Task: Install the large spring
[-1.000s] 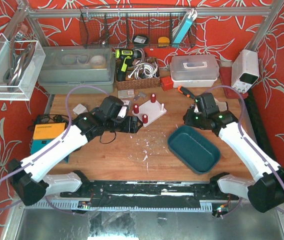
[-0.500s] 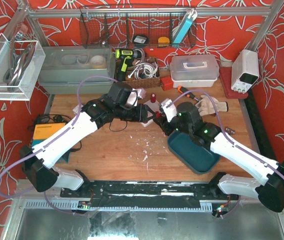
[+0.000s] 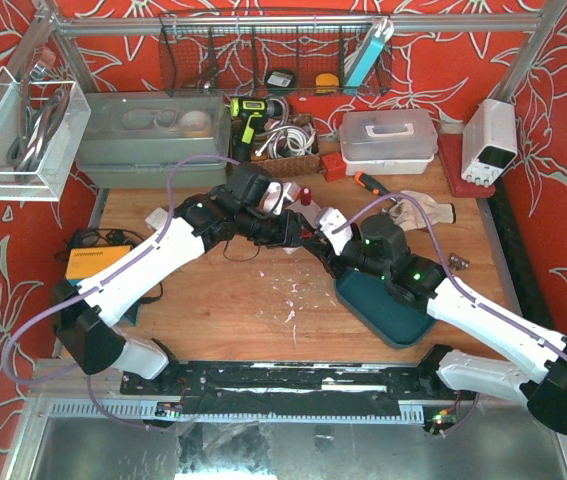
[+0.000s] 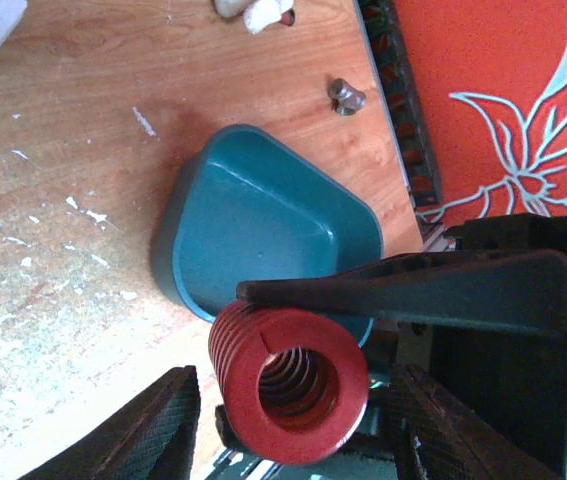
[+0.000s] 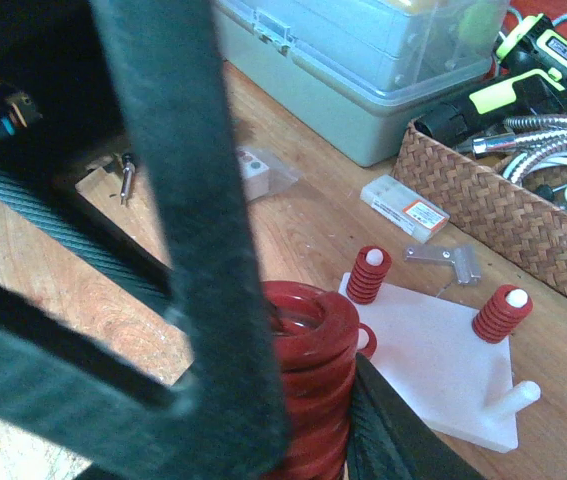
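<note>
Both arms converged mid-frame; right gripper (image 5: 303, 385) pinches the large spring (image 4: 288, 375), left gripper (image 4: 298, 432) spread around it; early release could drop it.

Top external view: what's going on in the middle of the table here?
Both arms meet near the table's centre. The right pincer looks clamped on the large red spring. The left pincer flanks the spring, but whether it grips is unclear. The spring is not yet on the white peg board, where one bare peg stands free.
</note>
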